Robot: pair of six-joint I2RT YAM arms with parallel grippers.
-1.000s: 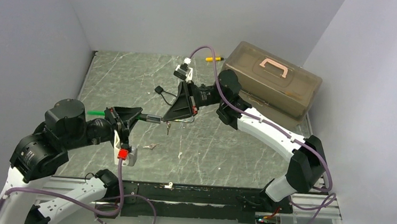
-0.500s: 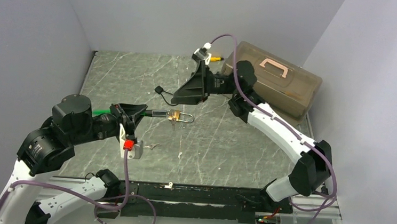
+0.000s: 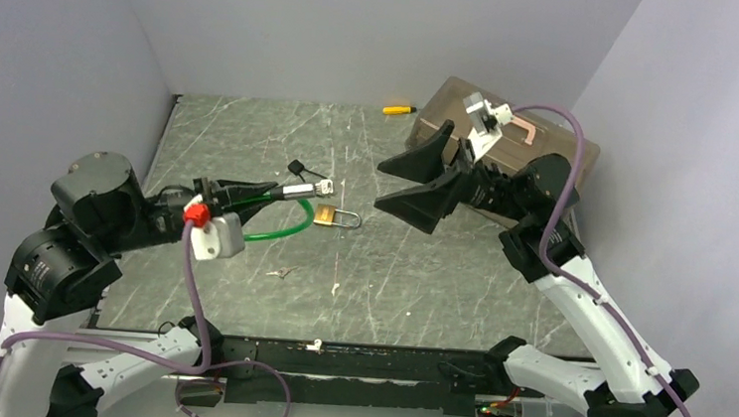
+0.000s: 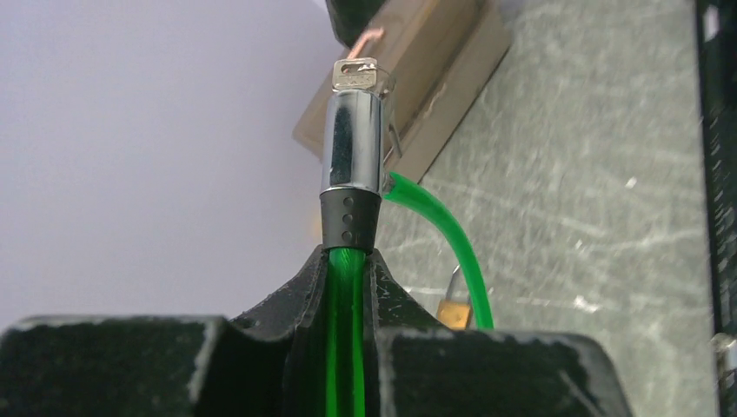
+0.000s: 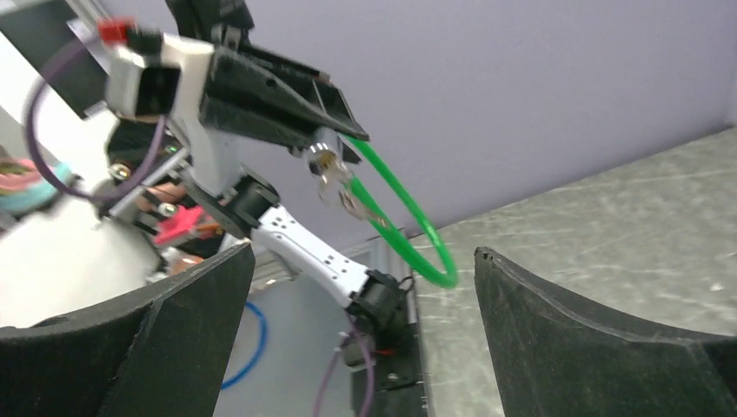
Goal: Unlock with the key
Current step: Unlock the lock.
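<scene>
The key (image 4: 356, 76) sticks from the chrome lock barrel (image 4: 351, 139) just beyond the left hand (image 4: 348, 261), clenched on the green cable (image 4: 439, 228); right hand (image 3: 404, 181) released, well apart.

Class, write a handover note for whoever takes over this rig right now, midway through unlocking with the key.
Left pincer: shut on the green cable lock behind its chrome barrel, held above the table.
Right pincer: open, empty, apart from the lock.
Key: seated in the barrel's end, head sticking out.
Brass padlock: near the barrel, ungripped.
Done: key inserted.
Left: likely turning it and freeing the cable; the pictures do not show whether it has released.
</scene>
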